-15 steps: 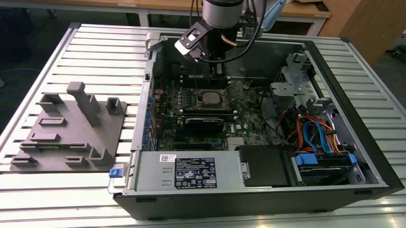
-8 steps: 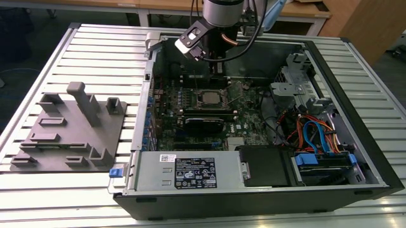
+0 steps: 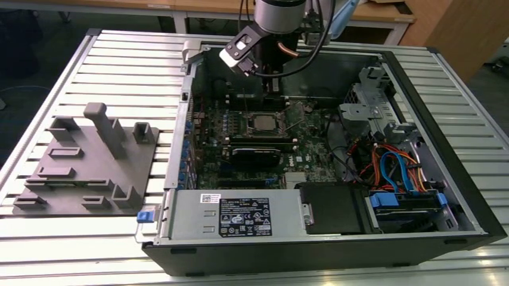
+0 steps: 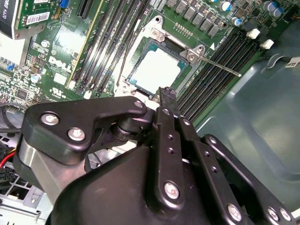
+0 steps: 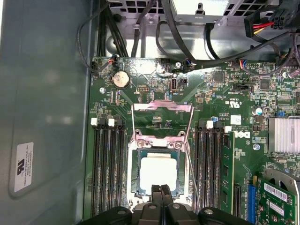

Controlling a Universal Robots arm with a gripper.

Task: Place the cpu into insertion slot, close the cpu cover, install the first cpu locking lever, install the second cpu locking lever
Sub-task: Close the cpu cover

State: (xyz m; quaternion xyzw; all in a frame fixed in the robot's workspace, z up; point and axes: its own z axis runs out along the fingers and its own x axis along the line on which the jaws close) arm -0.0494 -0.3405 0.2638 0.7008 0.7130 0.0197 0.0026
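Observation:
The cpu (image 5: 158,172) (image 4: 153,70) lies flat in the insertion slot (image 5: 133,187) on the green board, its silver top showing; in the exterior view the cpu (image 3: 261,124) sits mid-board. The cpu cover (image 5: 162,107), a thin grey frame, appears tilted up off the socket on the side away from my fingers. Thin lever rods (image 5: 192,150) (image 4: 220,66) stick out beside the socket, unlatched. My gripper (image 5: 161,191) (image 4: 166,93) hangs just over the chip's edge, shut with nothing between the fingers. In the exterior view the gripper (image 3: 273,89) is above the board's far part.
Black memory slots (image 5: 108,168) (image 5: 208,164) flank the socket on both sides. Cables (image 5: 140,33) run along the case wall beyond the board. A grey fixture plate (image 3: 87,167) lies on the slatted table at the exterior view's left, outside the case.

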